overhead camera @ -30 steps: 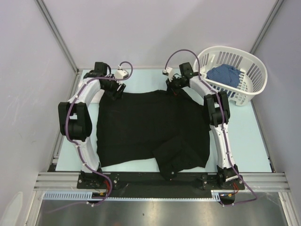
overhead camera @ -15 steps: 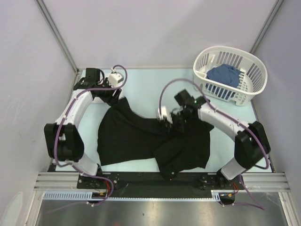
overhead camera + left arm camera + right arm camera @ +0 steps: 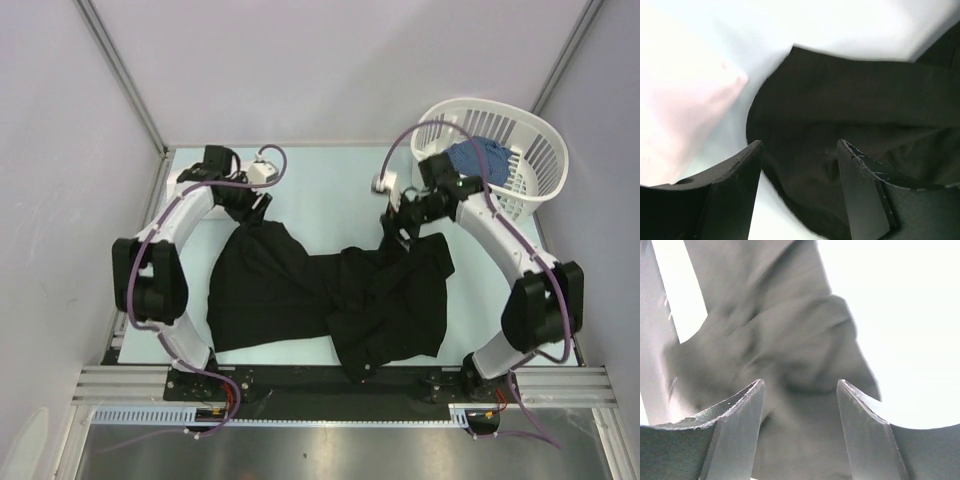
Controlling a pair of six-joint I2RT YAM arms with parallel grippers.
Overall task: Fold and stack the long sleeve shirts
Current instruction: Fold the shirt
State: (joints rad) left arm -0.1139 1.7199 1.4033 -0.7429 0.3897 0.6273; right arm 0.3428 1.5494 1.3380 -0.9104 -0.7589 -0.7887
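One long sleeve shirt, plain black (image 3: 300, 290), lies bunched on the pale table, its far edge pulled into folds at the middle. My left gripper (image 3: 247, 207) hovers open over the shirt's far left corner; in the left wrist view the black cloth (image 3: 850, 100) lies below and between the spread fingers of that gripper (image 3: 800, 146). My right gripper (image 3: 401, 222) stands open well above the shirt's right half. The right wrist view shows the cloth (image 3: 790, 340) under that gripper (image 3: 800, 383), with nothing pinched.
A white slatted basket (image 3: 545, 135) stands at the far right corner with a blue cloth (image 3: 478, 158) inside. Bare table (image 3: 330, 185) shows beyond the shirt. Grey walls close in both sides and the back.
The right gripper dragged the shirt's far right corner toward the middle, bunching the cloth, then opened and rose above the shirt. The left arm barely shifted.
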